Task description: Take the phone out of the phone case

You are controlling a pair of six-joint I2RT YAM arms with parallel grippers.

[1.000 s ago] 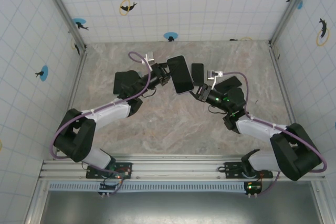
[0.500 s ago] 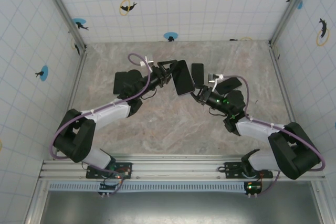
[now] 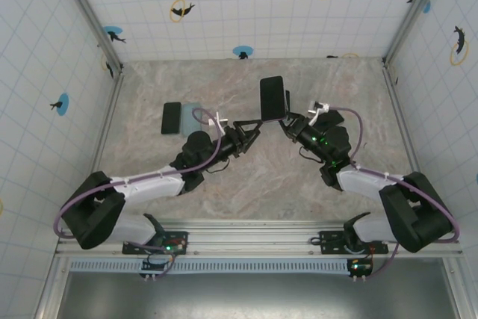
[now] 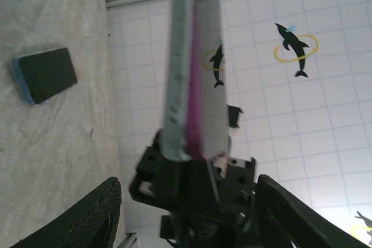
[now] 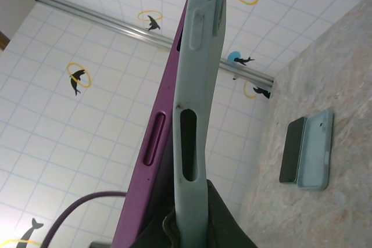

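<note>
Purple phone [image 5: 145, 155] peeks from the phone case [image 5: 195, 85], clamped in right gripper [image 3: 289, 126]; open left gripper [image 3: 252, 131] should pinch the phone's free edge and pull slowly.

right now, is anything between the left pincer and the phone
Nothing visible does. The left pincer is open, with a bare gap to the phone, which the right pincer holds upright in its case.

left pincer [image 3: 252, 131] opened and pulled back, phone [image 3: 272, 98] still held by right pincer [image 3: 288, 119]
</note>
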